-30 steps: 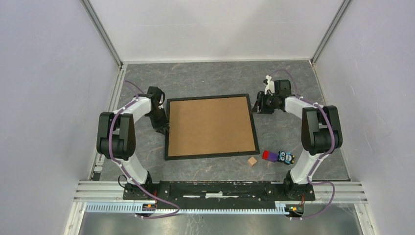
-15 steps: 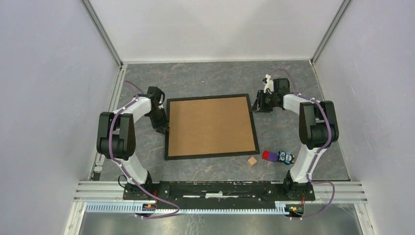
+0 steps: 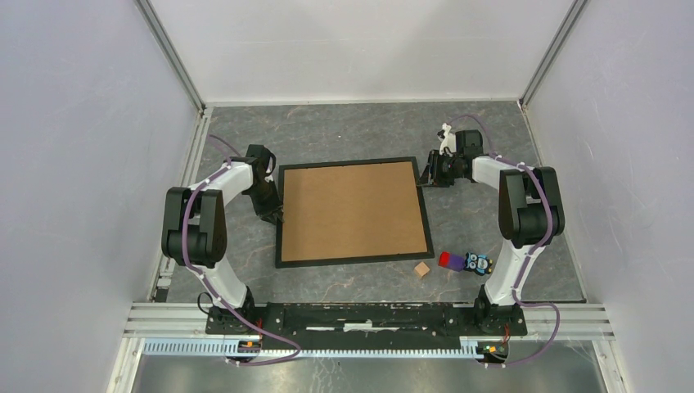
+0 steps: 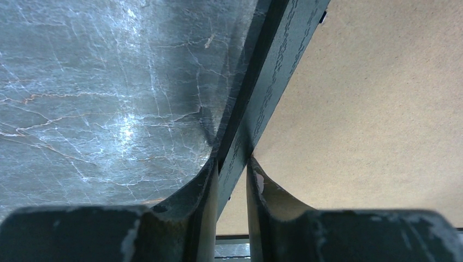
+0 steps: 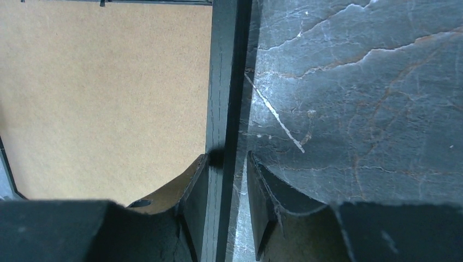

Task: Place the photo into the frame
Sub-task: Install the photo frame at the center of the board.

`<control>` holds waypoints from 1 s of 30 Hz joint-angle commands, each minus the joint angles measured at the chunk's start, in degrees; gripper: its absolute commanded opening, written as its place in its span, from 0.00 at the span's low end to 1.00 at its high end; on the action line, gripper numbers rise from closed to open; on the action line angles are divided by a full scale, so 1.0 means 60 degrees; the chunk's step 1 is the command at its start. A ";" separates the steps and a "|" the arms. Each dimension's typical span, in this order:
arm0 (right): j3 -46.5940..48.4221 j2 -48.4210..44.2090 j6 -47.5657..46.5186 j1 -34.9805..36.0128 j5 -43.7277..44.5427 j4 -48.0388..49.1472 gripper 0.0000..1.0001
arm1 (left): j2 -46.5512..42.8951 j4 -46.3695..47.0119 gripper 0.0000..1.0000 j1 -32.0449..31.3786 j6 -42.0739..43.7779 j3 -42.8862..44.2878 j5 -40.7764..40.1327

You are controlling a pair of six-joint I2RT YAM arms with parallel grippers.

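Note:
The black frame point(image 3: 356, 261) lies flat mid-table, its brown backing board point(image 3: 353, 210) facing up. The photo is out of view. My left gripper point(image 3: 273, 214) sits at the frame's left rail. In the left wrist view that rail point(image 4: 273, 82) runs between the fingers and touches both tips, so the left gripper point(image 4: 233, 164) is shut on it. My right gripper point(image 3: 425, 176) straddles the right rail near the far right corner. In the right wrist view the rail point(image 5: 221, 82) lies against the inner finger, with bare table showing before the outer one, so the right gripper point(image 5: 228, 158) is open.
A small wooden cube point(image 3: 421, 269), a red and purple piece point(image 3: 448, 260) and a blue toy point(image 3: 478, 263) lie near the frame's front right corner. White walls close in the grey marbled table point(image 3: 344, 131) on three sides.
The right gripper has shifted slightly toward the back along the right rail, and its jaws have narrowed. The left arm and the frame have not visibly moved.

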 commanded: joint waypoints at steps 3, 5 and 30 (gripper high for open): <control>0.0277 0.0447 -0.0011 0.0087 0.0246 -0.0120 0.37 | 0.0367 -0.0049 0.26 0.0017 0.0386 -0.0171 -0.0461; 0.0252 0.0494 -0.0020 0.0142 0.0358 -0.0154 0.37 | 0.0362 -0.0045 0.25 0.0019 0.0386 -0.0171 -0.0445; 0.2405 0.2746 -0.0805 0.2224 0.6064 -0.3703 0.34 | 0.0303 -0.0064 0.20 -0.0132 0.0430 -0.0141 -0.0357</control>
